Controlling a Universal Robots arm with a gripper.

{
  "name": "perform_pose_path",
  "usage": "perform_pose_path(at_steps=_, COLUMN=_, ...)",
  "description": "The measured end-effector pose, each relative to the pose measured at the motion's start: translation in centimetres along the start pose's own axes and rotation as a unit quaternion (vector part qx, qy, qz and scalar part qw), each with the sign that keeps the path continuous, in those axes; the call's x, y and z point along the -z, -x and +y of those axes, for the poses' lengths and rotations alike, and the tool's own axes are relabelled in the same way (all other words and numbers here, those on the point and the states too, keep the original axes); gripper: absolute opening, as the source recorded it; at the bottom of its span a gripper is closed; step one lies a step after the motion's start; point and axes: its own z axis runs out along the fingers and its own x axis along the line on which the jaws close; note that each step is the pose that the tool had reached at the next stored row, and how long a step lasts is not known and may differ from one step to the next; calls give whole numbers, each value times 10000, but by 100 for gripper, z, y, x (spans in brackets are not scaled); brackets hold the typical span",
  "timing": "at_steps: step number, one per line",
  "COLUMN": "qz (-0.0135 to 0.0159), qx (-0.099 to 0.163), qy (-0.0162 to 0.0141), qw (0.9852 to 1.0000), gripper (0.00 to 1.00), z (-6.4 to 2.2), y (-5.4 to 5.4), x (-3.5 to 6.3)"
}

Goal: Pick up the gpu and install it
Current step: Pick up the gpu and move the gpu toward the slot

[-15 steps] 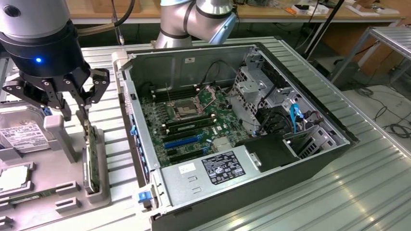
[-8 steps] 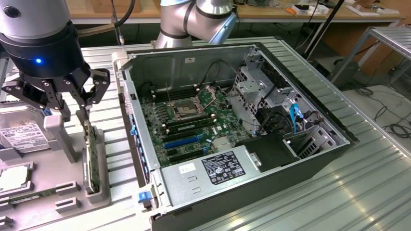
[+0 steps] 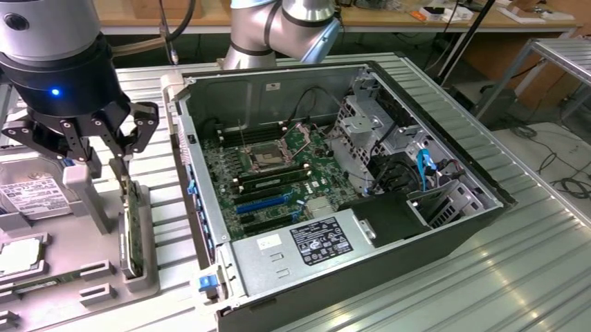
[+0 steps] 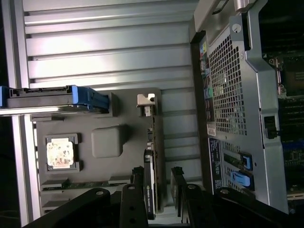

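Exterior view: a black gripper [image 3: 106,155] with a blue light hangs at ten o'clock, its fingers pointing down over a grey tray [image 3: 93,280]. The gpu [image 3: 129,228], a thin dark card, stands on its long edge in a slot of that tray at eight o'clock, running toward the camera from just under the fingers. A hard drive [image 3: 28,194] lies beside it at nine o'clock. An open case [image 3: 369,273] takes the centre through four o'clock, its motherboard [image 3: 268,173] bare, with blue slots [image 3: 263,204] showing. Wrist view: looking down past the gripper [image 4: 156,185], the gpu [image 4: 151,156] is seen edge-on between two dark fingers [image 4: 137,190]. They stand apart, one beside each flat face, with a sliver of tray showing between the card and one of them, so nothing is clamped. The silver bracket [image 4: 146,102] sits at the card's far end, well apart from the fingers. A cpu [image 4: 60,153] rests in a tray pocket nearby. The card looks light and stiff but fragile, with smooth faces that could slip. The safest hold is likely flat on both faces near the upper edge, clear of the bracket and of the contact edge seated in the slot.
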Motion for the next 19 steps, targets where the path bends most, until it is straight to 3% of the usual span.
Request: perform_pose_path(at_steps=19, qz=0, qx=0, qy=0, qw=10000, gripper=36, z=-52, y=5, x=-1)
